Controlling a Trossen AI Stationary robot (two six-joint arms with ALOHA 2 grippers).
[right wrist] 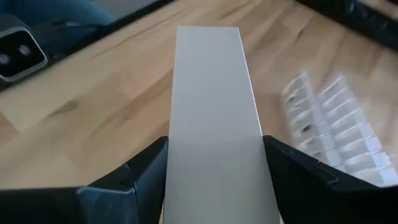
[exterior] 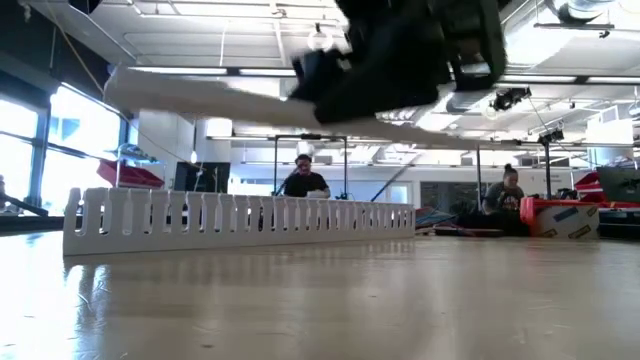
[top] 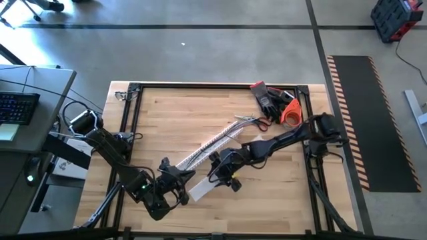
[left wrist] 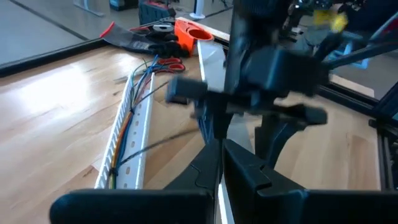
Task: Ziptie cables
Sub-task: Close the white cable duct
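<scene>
Right gripper [right wrist: 214, 168] jaws clamp the white strip [right wrist: 211, 99] above the bench. Left gripper [left wrist: 217, 163] jaws sit together. A swing could knock the channel [left wrist: 127, 143], spilling cables [left wrist: 140, 84]

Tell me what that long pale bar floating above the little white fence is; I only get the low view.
Observer: It is a flat white strip. The right wrist view shows the right gripper clamped on its two edges.
Operator: Is anything inside the fence?
Observer: Yes. The left wrist view shows the cables lying along the inside of that white slotted channel.
Operator: Where is the other arm?
Observer: In the high view the left gripper sits by the channel's end on the left arm's side, close to the right gripper.
</scene>
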